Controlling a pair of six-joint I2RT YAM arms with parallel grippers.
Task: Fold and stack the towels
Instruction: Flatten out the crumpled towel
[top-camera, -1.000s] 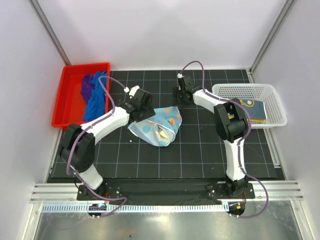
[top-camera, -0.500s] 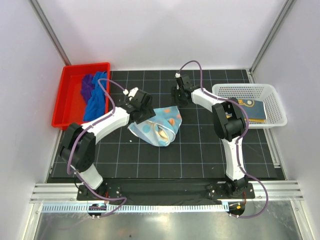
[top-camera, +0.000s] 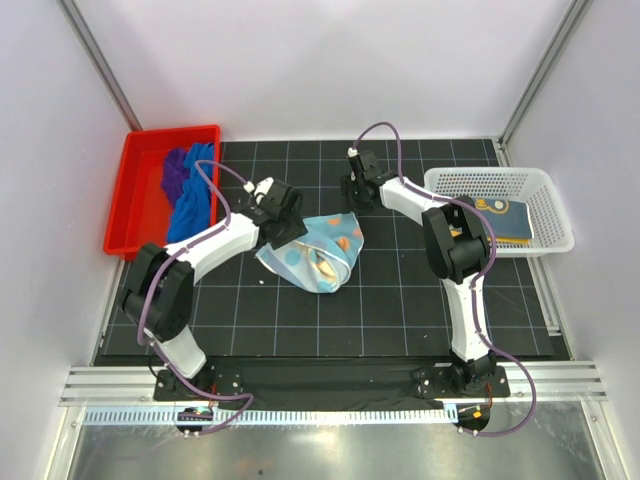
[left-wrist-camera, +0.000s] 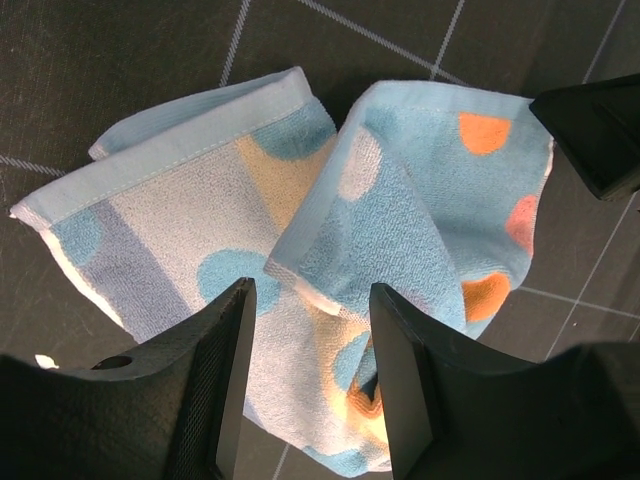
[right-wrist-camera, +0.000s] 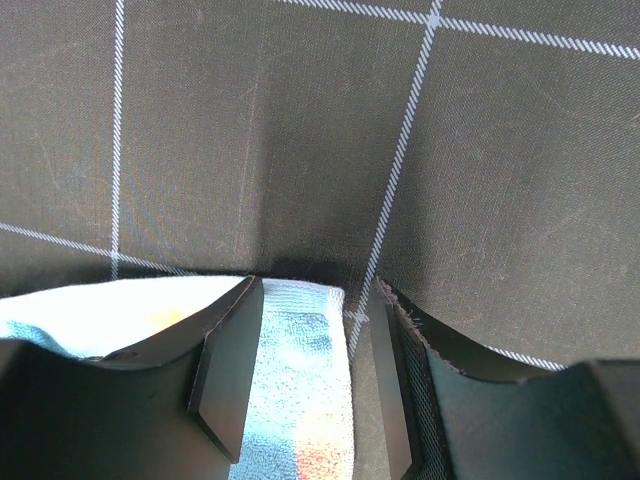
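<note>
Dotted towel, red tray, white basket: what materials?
Dotted towel: terry cotton by the look, with a looped matte pile and a stitched hem. Red tray: likely moulded plastic, smooth, slight sheen. White basket: probably plastic, with open mesh walls.

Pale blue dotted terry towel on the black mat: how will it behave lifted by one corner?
Likely floppy: the pale blue dotted terry towel lies crumpled in soft overlapping folds, so it should drape. Probably light for its size. Its looped pile looks grippy, not slippery, so a push would likely bunch it rather than slide it.
</note>
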